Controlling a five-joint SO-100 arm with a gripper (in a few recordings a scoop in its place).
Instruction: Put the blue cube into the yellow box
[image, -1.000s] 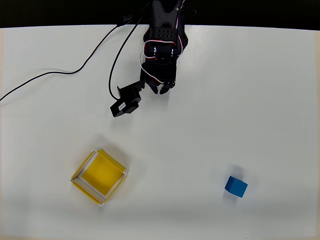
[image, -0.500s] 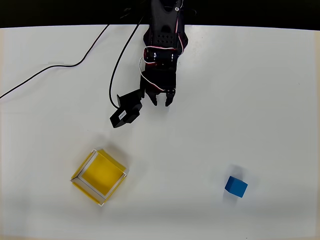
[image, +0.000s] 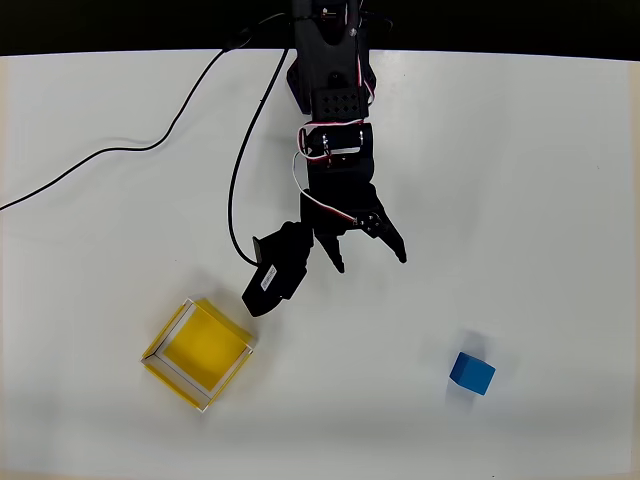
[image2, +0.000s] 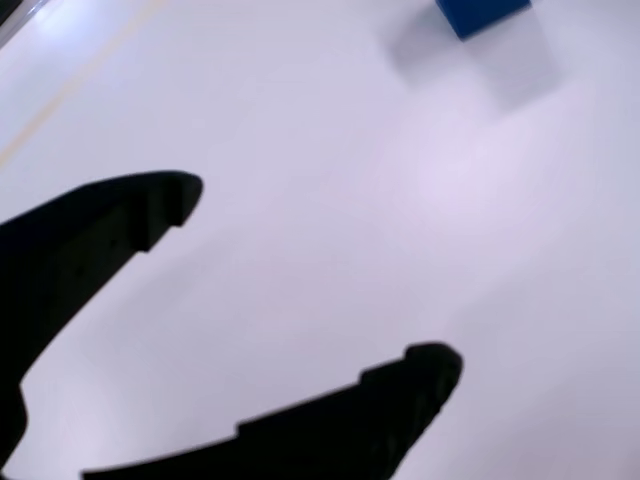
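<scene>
Though apart: one blue cube (image: 472, 373), one yellow box (image: 198, 352) (empty)

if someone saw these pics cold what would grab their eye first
Probably the black arm reaching down the white table from the top edge in the overhead view, its gripper open over bare surface. Next come the two patches of colour: the yellow box at lower left and the blue cube at lower right, far apart.

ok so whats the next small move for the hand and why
Probably keep reaching toward the blue cube: the hand is open and empty, apart from the cube, which sits on the table outside the yellow box.
</scene>
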